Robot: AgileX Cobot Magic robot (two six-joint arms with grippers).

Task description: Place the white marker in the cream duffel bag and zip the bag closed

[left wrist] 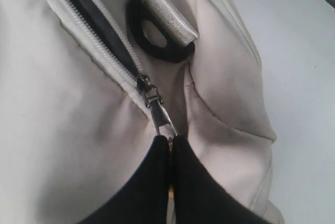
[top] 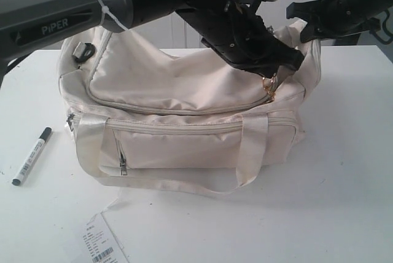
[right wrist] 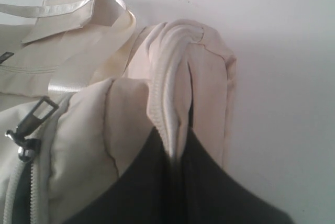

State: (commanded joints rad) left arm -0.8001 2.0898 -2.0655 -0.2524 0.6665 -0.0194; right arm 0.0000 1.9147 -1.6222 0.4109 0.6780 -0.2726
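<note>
The cream duffel bag (top: 184, 121) stands mid-table. The white marker (top: 32, 156) with its black cap lies on the table to the bag's left, apart from both grippers. My left gripper (top: 279, 69) reaches across to the bag's right end. In the left wrist view the left gripper (left wrist: 170, 141) is shut on the metal zipper pull (left wrist: 162, 119), just behind the slider (left wrist: 148, 90). Beyond the slider the zipper gapes onto dark lining (left wrist: 86, 14). My right gripper (top: 305, 32) is shut on a fold of fabric (right wrist: 170, 93) at the same end; in its wrist view the right gripper (right wrist: 175, 148) pinches this fold.
A white barcode paper tag (top: 98, 244) lies near the front edge. A black strap ring (left wrist: 157, 51) sits beside the zipper end. The bag's webbing handle (top: 184, 183) droops over the front pocket. The white table (top: 344, 183) extends to the bag's right.
</note>
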